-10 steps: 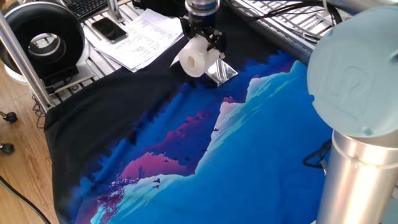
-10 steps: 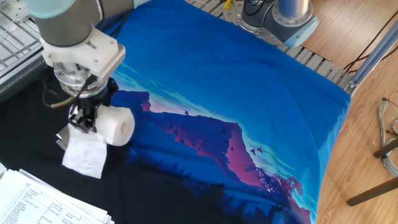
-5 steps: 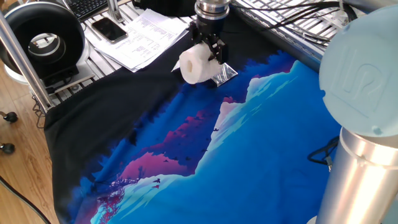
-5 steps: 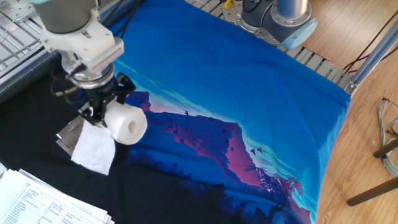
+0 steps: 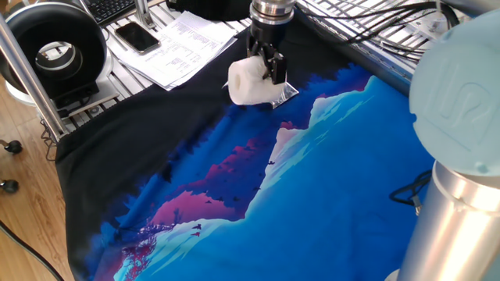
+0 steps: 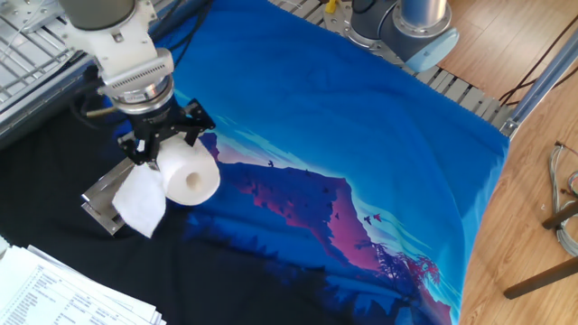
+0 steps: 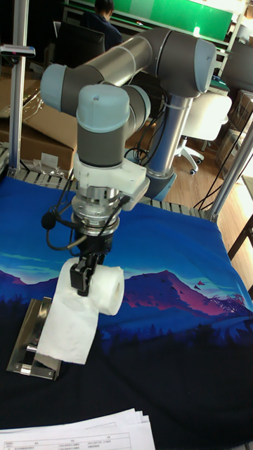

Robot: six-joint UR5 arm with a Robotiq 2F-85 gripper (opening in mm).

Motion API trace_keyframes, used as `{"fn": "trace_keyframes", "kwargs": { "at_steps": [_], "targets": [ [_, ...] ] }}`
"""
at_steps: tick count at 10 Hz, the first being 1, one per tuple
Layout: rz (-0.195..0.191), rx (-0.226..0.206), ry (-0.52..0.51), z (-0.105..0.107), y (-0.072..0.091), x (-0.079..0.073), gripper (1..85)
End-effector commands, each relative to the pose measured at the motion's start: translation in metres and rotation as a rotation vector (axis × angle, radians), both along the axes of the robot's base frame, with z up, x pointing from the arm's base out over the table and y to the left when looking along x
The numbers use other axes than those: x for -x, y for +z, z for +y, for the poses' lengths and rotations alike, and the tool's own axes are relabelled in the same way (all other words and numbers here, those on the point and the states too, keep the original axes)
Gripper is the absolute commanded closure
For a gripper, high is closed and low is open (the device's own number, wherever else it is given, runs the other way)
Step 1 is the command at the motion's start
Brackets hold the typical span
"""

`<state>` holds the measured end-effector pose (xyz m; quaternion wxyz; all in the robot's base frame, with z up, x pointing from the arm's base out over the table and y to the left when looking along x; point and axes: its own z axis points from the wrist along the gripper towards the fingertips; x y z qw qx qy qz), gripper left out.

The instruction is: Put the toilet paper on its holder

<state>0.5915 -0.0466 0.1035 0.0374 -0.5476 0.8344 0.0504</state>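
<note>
My gripper (image 5: 268, 66) is shut on the toilet paper (image 5: 248, 81), a white roll held just above the cloth with its hollow end facing sideways. In the other fixed view the roll (image 6: 191, 175) hangs under the gripper (image 6: 165, 144), and a loose tail of tissue (image 6: 141, 202) drapes down over the holder (image 6: 105, 198). The holder (image 5: 283, 94) is a shiny metal plate lying flat on the dark part of the cloth, right beside the roll. In the tall fixed view the roll (image 7: 107, 287) is to the right of and above the holder (image 7: 29, 340), in the gripper (image 7: 86, 272).
A blue mountain-print cloth (image 5: 328, 187) covers the table. At the back left stand a large black round device (image 5: 55, 48), a phone (image 5: 137, 35) and printed paper sheets (image 5: 178, 47). A metal post (image 5: 25, 74) rises at the left, and the arm's base (image 6: 404, 25) is at the far edge.
The gripper has turned and shifted slightly sideways with the roll, swinging the roll's hollow end round. The tissue tail has dragged along over the holder.
</note>
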Motion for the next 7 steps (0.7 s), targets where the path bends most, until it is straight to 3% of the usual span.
{"fn": "trace_keyframes", "kwargs": {
  "at_steps": [1, 2, 3, 5, 7],
  "targets": [
    [0.002, -0.042, -0.22, 0.003, 0.003, 0.004, 27.7],
    [-0.016, -0.069, -0.303, 0.006, 0.005, 0.002, 27.7],
    [0.011, -0.117, -0.381, 0.017, 0.007, 0.007, 27.7],
    [0.016, -0.057, -0.462, 0.0, 0.005, 0.012, 28.7],
    [0.048, -0.057, -0.568, -0.002, 0.004, 0.024, 30.3]
  ]
}}
